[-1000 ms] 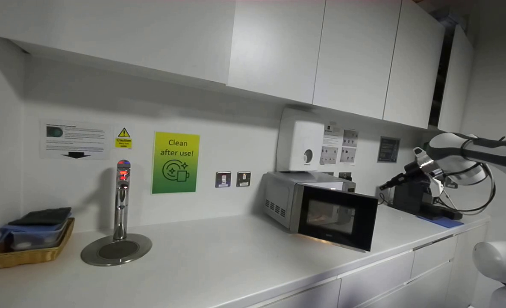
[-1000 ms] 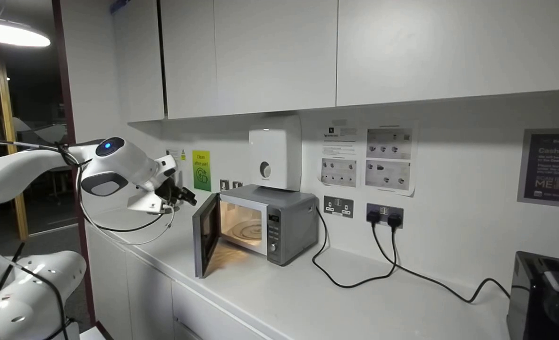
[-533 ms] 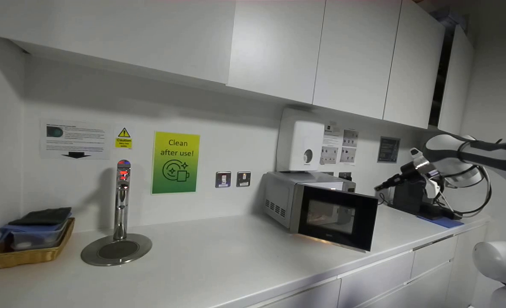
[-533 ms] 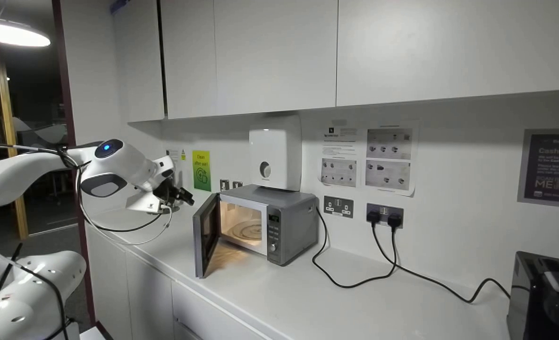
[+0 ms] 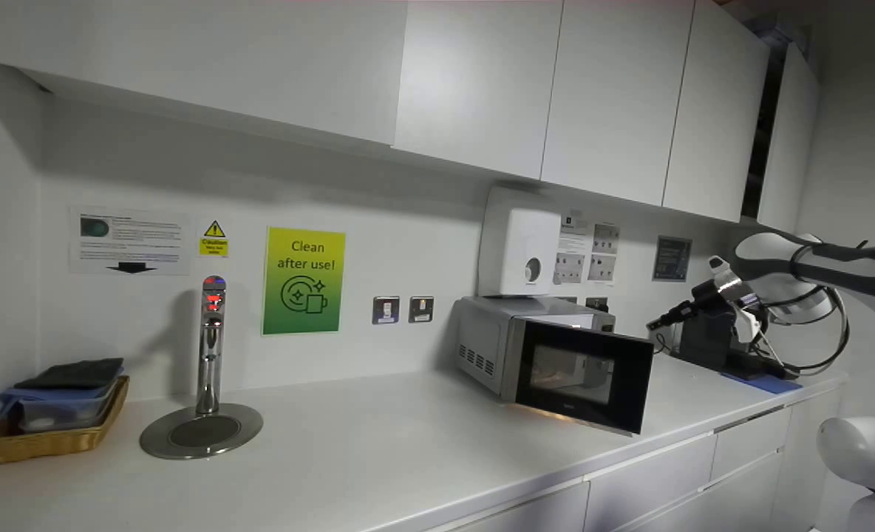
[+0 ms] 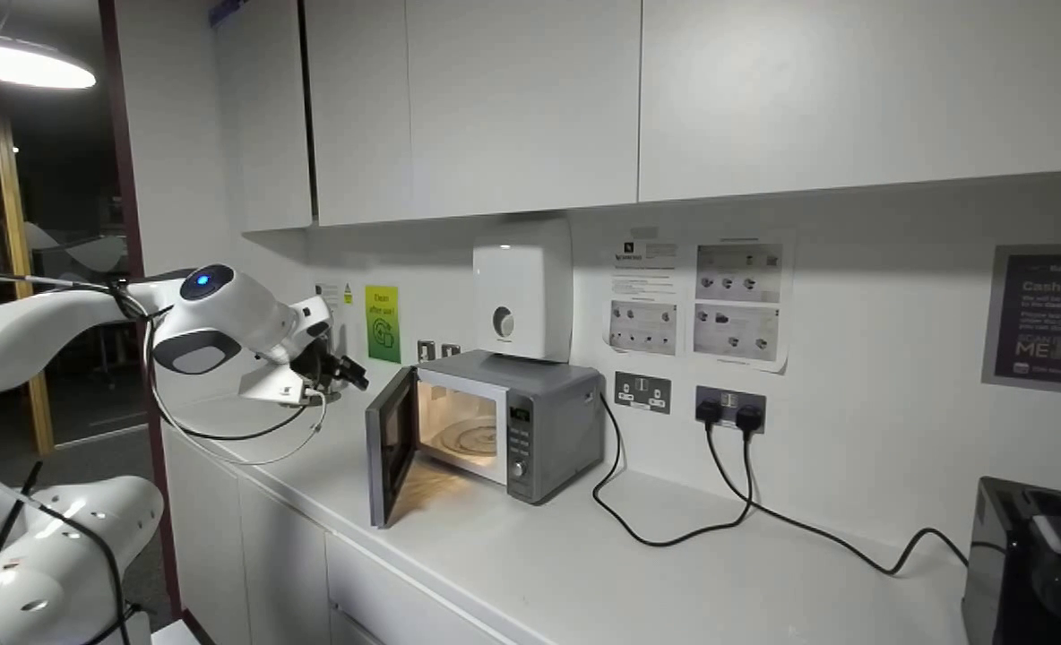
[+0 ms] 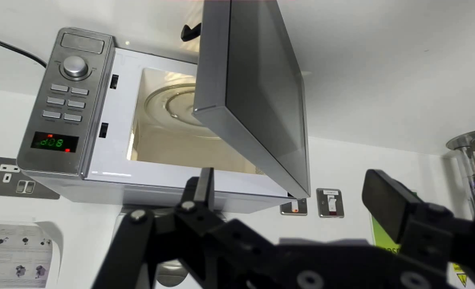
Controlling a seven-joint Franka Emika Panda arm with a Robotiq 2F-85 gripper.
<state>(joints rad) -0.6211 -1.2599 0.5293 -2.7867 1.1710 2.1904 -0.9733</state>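
Spread wide, the gripper [image 7: 289,184] hangs free. In an exterior view, the microwave [image 6: 530,430] sits at its four o'clock; the swung-out door [image 6: 391,448], at five, ends near the front edge of the counter [image 6: 602,564].

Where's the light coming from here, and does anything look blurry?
In an exterior view, a hanging lamp glares white and the open microwave spills warm light onto the counter; in an exterior view, the tap casts a shadow; in the wrist view, the pincer looks dark, slightly soft.
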